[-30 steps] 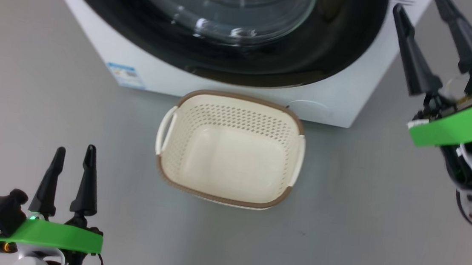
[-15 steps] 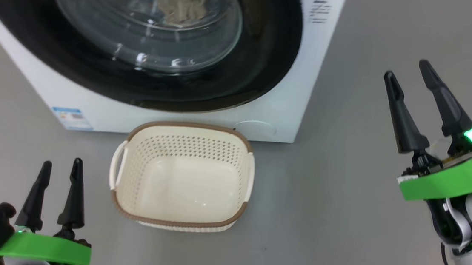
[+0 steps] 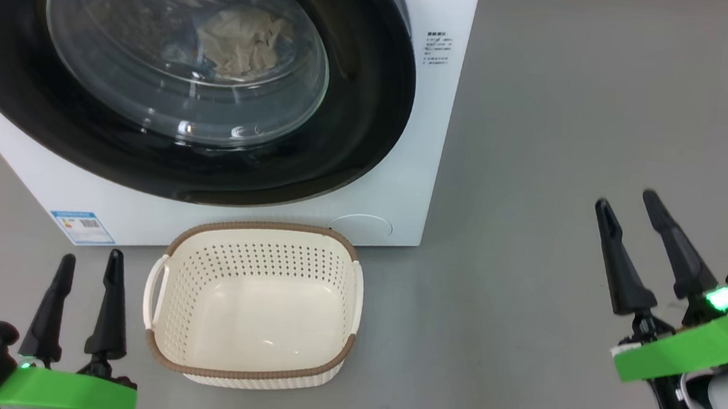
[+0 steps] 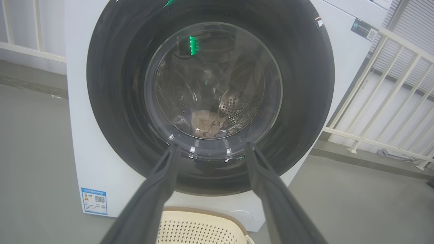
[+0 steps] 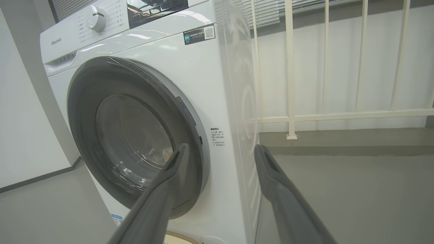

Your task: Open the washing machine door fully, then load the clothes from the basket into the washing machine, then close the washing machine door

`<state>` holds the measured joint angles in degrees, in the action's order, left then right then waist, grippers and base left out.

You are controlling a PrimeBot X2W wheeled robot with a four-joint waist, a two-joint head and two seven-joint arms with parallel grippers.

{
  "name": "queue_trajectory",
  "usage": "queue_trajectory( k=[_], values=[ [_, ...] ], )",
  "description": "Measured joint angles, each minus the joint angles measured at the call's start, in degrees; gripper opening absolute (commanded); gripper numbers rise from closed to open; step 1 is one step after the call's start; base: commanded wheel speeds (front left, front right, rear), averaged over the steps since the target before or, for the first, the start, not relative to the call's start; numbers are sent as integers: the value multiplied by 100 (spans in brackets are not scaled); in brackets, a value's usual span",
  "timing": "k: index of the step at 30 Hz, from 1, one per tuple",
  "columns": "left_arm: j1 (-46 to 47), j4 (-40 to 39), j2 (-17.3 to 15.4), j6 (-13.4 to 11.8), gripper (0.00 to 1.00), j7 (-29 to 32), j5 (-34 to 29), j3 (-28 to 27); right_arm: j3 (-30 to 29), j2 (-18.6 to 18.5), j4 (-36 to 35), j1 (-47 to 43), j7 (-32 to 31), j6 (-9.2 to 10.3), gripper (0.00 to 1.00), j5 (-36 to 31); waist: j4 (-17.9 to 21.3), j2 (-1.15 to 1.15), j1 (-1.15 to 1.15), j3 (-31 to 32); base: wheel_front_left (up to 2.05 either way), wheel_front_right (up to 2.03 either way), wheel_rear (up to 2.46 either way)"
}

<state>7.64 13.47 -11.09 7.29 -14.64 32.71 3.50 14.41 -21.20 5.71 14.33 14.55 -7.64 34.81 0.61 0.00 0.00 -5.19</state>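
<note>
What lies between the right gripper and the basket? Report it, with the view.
In the head view, the stretch between the right gripper and the basket is bare grey floor; nothing lies on it.

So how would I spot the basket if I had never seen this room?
Look for the big white washing machine with the round black door. On the grey floor right in front of it sits the basket. It is a small cream box full of tiny holes, with a brown rim and a handle on each side, and nothing inside.
</note>
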Motion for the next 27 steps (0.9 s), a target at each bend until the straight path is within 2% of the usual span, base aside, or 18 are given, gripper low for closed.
queue_trajectory(
  k=[11,27],
  values=[
    [-166,-85,-66,0,100,1,45,33,-297,153,237,-447,0,0,100,-9,66,0,0,156,0,0,0],
    [-190,-90,-75,0,100,1,45,102,-349,252,364,-459,0,0,100,-52,-12,0,0,165,0,0,0]
  ],
)
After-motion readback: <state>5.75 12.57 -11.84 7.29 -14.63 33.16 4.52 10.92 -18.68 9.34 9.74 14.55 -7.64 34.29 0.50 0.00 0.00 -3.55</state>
